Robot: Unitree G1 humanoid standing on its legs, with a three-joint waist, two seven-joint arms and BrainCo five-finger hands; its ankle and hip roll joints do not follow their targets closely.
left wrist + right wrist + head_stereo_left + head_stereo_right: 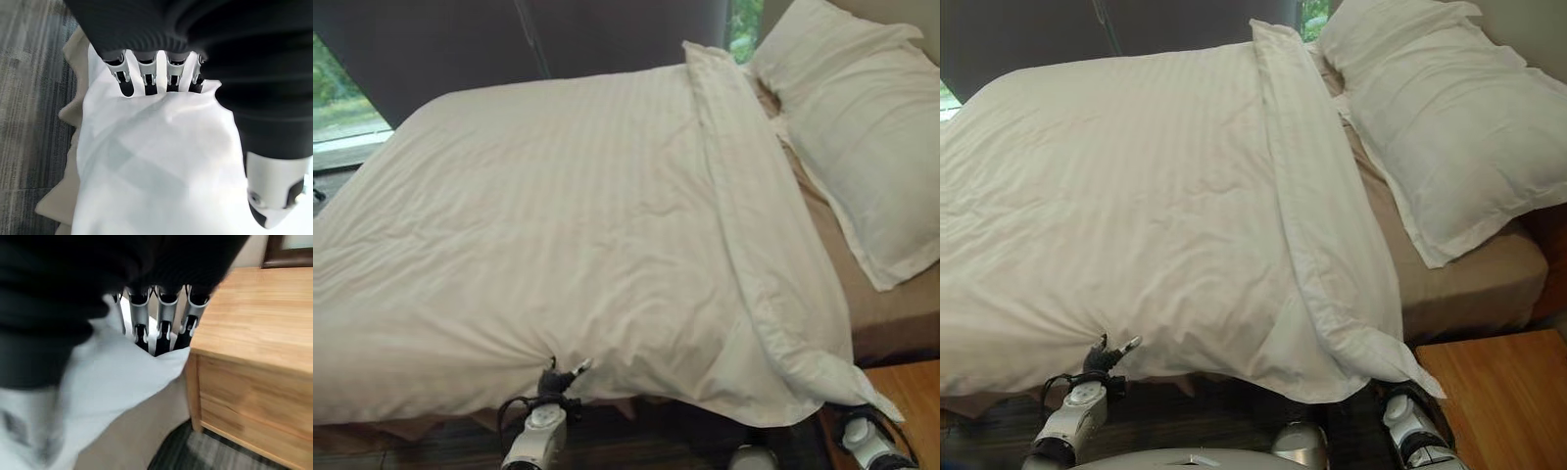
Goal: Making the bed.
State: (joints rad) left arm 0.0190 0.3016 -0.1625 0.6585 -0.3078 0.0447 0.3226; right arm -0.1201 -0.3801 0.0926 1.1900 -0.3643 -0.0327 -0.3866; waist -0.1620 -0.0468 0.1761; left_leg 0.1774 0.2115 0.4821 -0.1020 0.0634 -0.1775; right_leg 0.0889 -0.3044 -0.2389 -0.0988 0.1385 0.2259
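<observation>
Duvet (558,225), white with a faint stripe, lies spread over most of the bed (891,313), its right edge folded back in a long band that runs from the far side down to the near right corner. Past that fold a strip of tan sheet shows, and two white pillows (862,127) lie at the far right, one overlapping the other. At the near edge, left of centre, the left hand (558,377) has its open fingers (146,78) against the white cloth, which bunches into creases at the hand. At the near right corner the right hand (161,323) has its nearly open fingers under the hanging point of the duvet, just beside a wooden nightstand (1498,401). Dark curtains (509,39) hang beyond the far side of the bed, with a window (342,98) at the far left.
</observation>
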